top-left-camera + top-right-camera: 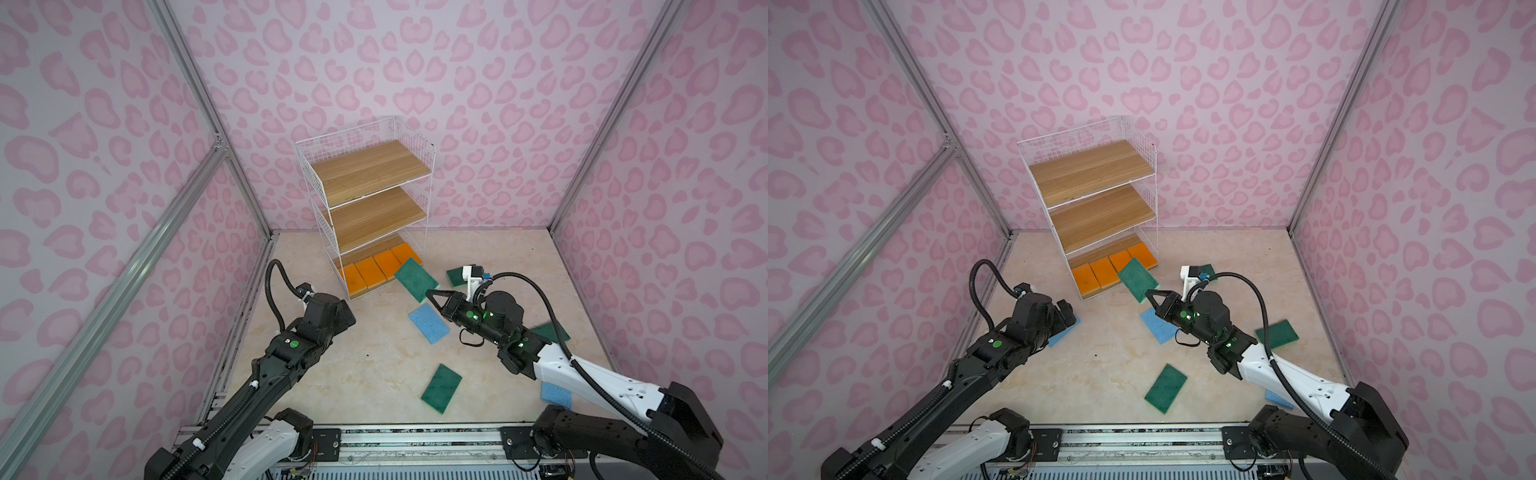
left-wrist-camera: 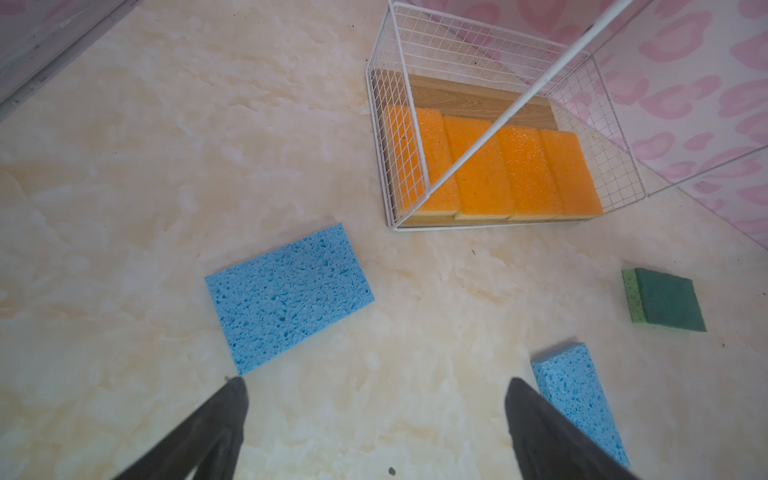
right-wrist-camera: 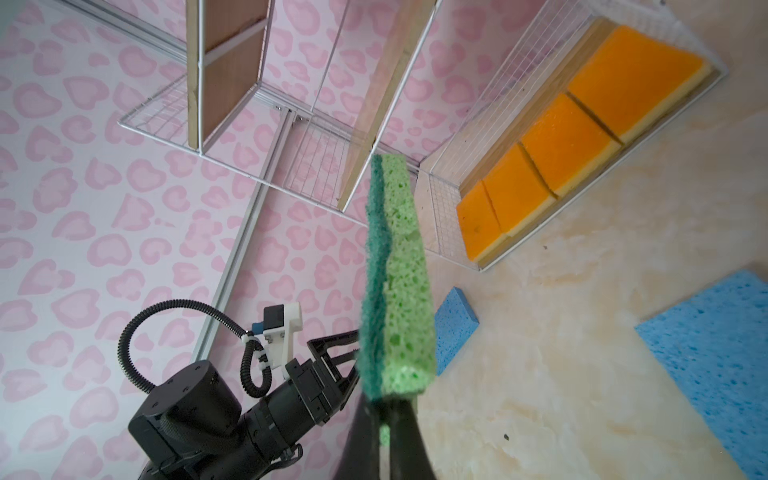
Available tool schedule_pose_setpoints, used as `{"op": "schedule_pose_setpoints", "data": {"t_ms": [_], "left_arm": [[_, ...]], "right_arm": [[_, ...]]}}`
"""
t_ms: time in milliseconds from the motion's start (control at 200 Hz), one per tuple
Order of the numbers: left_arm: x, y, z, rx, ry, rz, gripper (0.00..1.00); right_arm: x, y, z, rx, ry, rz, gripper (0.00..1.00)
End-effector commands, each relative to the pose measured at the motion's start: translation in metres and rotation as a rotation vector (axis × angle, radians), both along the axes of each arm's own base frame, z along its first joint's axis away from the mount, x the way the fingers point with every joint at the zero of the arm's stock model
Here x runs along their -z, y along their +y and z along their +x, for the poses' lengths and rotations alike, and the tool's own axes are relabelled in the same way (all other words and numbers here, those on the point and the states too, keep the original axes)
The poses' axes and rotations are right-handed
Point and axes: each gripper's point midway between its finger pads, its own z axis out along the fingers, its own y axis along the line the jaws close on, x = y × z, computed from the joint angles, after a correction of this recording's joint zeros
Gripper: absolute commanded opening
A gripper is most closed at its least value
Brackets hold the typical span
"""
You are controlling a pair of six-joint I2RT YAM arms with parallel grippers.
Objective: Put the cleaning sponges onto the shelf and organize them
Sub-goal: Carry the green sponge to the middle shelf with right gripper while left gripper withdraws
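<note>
Green-topped rectangular sponge (image 3: 395,291) clamped edge-on in right gripper (image 3: 388,409), off front edge of white wire shelf (image 1: 370,166). Left gripper (image 2: 374,386) spread wide over bare marbled bench (image 2: 124,166), beside porous blue sponge (image 2: 289,297).

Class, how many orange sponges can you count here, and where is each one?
4. The orange sponges lie side by side on the bottom board of the shelf; in a top view: leftmost, second, third, rightmost. Others may be hidden.
</note>
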Motion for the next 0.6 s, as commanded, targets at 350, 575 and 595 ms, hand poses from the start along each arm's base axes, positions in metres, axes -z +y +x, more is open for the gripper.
{"op": "schedule_pose_setpoints", "data": {"t_ms": [350,575,595], "left_arm": [[0.004,-0.004,0.011,0.015,-0.015,0.017,0.97],[0.010,-0.004,0.012,0.022,-0.015,0.007,0.97],[0.010,-0.005,0.012,0.023,-0.015,0.005,0.97]], "right_arm": [[-0.046,-0.009,0.015,0.088,-0.080,-0.064,0.00],[-0.059,0.002,0.026,0.085,-0.096,-0.050,0.00],[-0.060,0.003,0.028,0.086,-0.096,-0.050,0.00]]}}
